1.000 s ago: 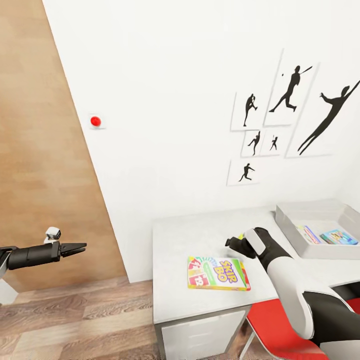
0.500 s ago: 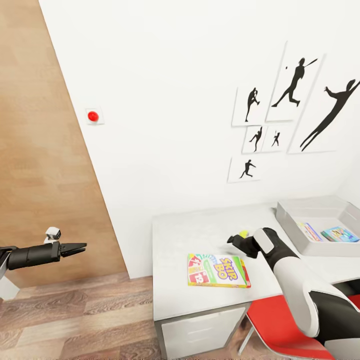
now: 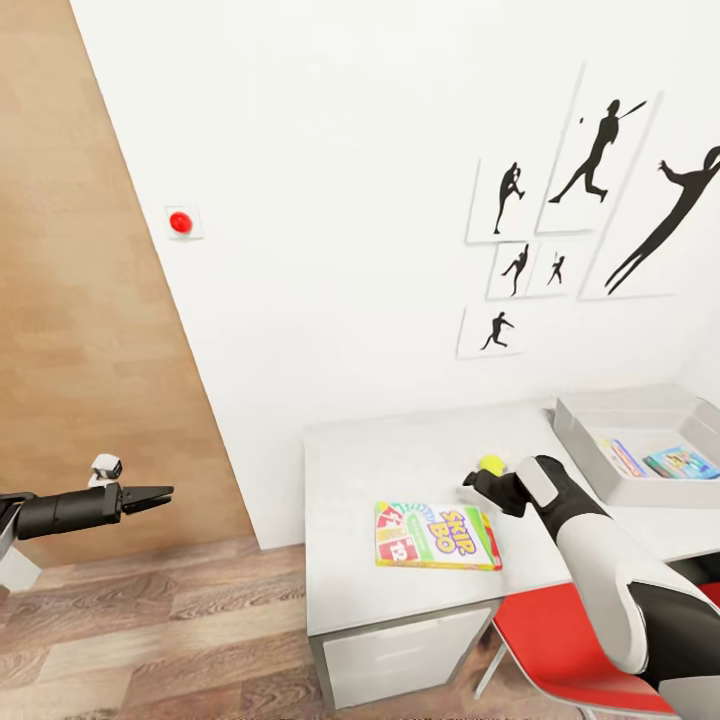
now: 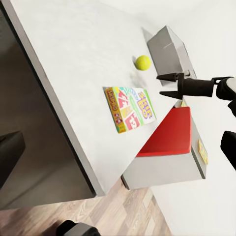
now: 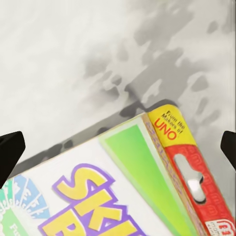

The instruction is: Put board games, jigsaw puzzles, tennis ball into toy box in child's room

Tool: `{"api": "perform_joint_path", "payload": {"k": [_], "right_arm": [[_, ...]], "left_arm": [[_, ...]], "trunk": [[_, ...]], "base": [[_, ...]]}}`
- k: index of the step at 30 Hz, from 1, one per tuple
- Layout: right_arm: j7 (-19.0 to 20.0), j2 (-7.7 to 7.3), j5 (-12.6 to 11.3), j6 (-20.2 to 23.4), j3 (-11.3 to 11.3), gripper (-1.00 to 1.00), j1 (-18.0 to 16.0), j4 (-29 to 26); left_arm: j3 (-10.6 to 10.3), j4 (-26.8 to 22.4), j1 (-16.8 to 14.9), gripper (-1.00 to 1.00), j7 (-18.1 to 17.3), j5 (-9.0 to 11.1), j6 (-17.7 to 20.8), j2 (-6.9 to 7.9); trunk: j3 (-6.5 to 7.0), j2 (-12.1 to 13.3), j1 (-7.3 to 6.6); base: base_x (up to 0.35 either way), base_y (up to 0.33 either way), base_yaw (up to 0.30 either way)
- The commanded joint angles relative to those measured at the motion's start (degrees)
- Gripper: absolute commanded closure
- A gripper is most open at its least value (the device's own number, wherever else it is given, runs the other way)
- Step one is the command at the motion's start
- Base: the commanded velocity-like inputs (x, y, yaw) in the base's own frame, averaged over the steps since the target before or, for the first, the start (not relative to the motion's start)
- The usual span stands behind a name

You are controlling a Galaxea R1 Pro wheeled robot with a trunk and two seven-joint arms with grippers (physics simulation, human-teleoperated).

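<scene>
Head view: left gripper (image 3: 160,492) is parked out over the floor, fingers wide apart, nothing in them, clear of the work. Board game (image 3: 436,536) lies flat on the table (image 3: 350,590) near the front edge; printing reads "SKIP BO", with "From the Makers of UNO" on the end flap in the right wrist view. Right gripper (image 3: 478,482) hovers just past the box, jaws wide apart and empty, probably lining up a grasp. Tennis ball (image 3: 491,464) sits just beyond it. Toy box (image 3: 585,449), far right, already holds two toys.
</scene>
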Motion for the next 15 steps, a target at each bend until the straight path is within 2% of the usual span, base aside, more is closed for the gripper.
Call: {"api": "perform_joint_path", "payload": {"k": [1, 15], "right_arm": [[-0.51, -0.02, -0.61, 0.18, -0.16, -1.00, -0.04, -0.08], [-0.51, -0.02, -0.65, 0.09, -0.12, -1.00, -0.04, -0.08]], "left_arm": [[-0.02, 0.00, -0.05, -1.00, -0.23, -0.02, 0.60, 0.00], [-0.04, -0.01, -0.07, -1.00, -0.23, -0.02, 0.60, 0.00]], "trunk": [[-0.22, -0.13, 0.03], [-1.54, -0.13, 0.03]], "base": [[0.000, 0.000, 0.000], [0.000, 0.000, 0.000]]}}
